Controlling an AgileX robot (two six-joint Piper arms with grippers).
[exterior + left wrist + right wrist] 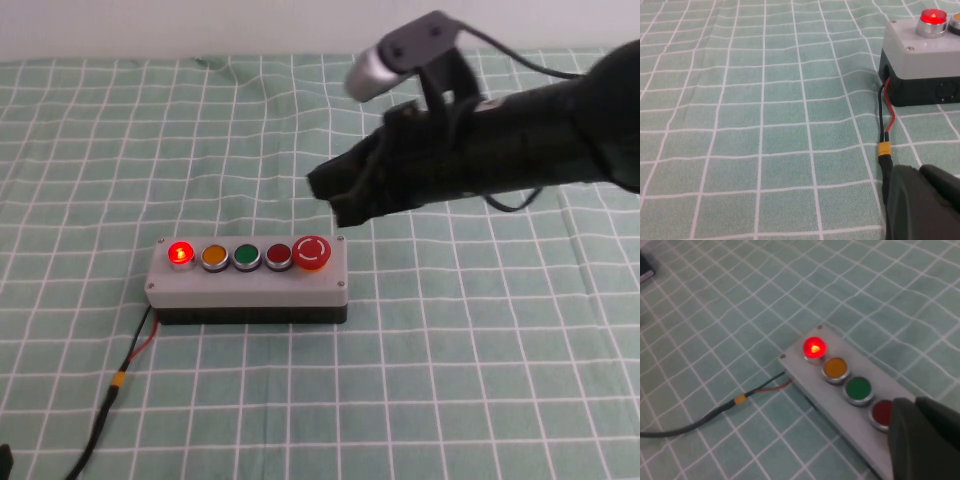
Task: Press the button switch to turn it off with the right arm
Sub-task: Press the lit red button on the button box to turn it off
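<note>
On the desk, over a green cloth (pixel 480 340) with a white grid, the switch box (pixel 247 290) is sitting left of centre. Its grey lid is carrying five round buttons in a row above a black base. The lit red button (pixel 180 253) is glowing at the box's left end. That is the end farthest from the right tool (pixel 335 198), which is hovering above and behind the box's right end, apart from every button. The pictures are not showing how far this tool is open, and no object is showing in it. The left tool (pixel 920 200) is lying low at the robot's left front, near the cable (pixel 884 125). Its opening cannot be told either.

The lit button is presenting a small, smooth, translucent cap set in a bright metal ring. It is probably rigid and sprung, so it is calling for a push, not a grasp: straight down on the cap's centre. The orange button (pixel 214 256) is sitting just beside it, so contact needs to be narrow. The box looks like light moulded plastic lying loose on soft, slightly wrinkled fabric. A slanted push is therefore risking a slide or a tilt. The thin red and black leads are offering no anchoring.
</note>
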